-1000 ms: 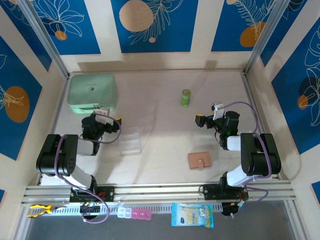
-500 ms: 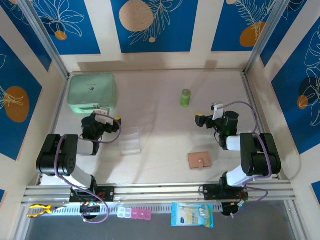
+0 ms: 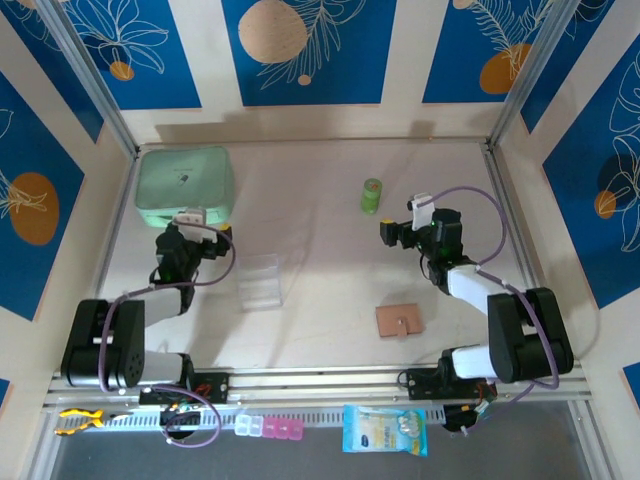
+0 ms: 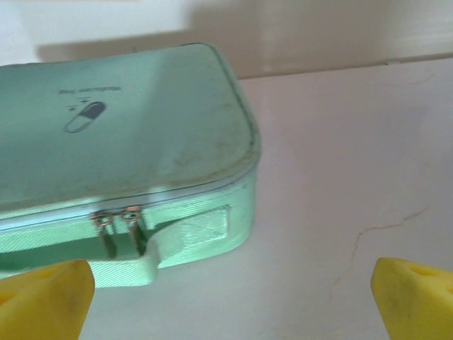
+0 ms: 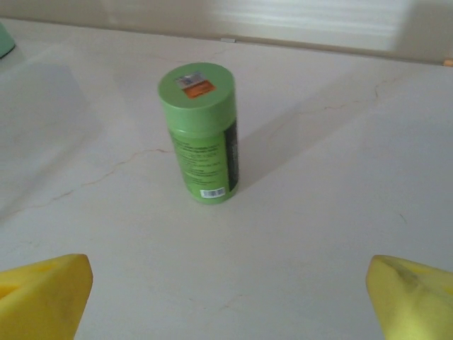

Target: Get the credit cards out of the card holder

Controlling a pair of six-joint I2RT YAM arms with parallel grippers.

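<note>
A pale table seen from above, with two robot arms bolted at its near edge. A small clear plastic box lies left of centre, and everything here is placed relative to it.

To the left of the clear plastic box and farther back sits a mint-green zip pouch, lying flat and zipped shut. In the left wrist view the pouch shows a small pill logo on top and two metal zip pulls on its near side.

Just left of the box, nearer than the pouch, the left gripper points toward the pouch. Its jaws are spread wide and hold nothing. In its wrist view the left gripper has yellow fingertips at the two bottom corners.

To the right of the box and farther back, a small green bottle stands upright, with an orange label on its cap in the right wrist view.

To the right of the box and slightly nearer the arms, the card holder lies flat and closed, tan-pink, snap tab facing up. Nothing touches it.

Farthest right of the box, between bottle and card holder, the right gripper faces the bottle. In its wrist view its jaws are wide apart and empty.
</note>
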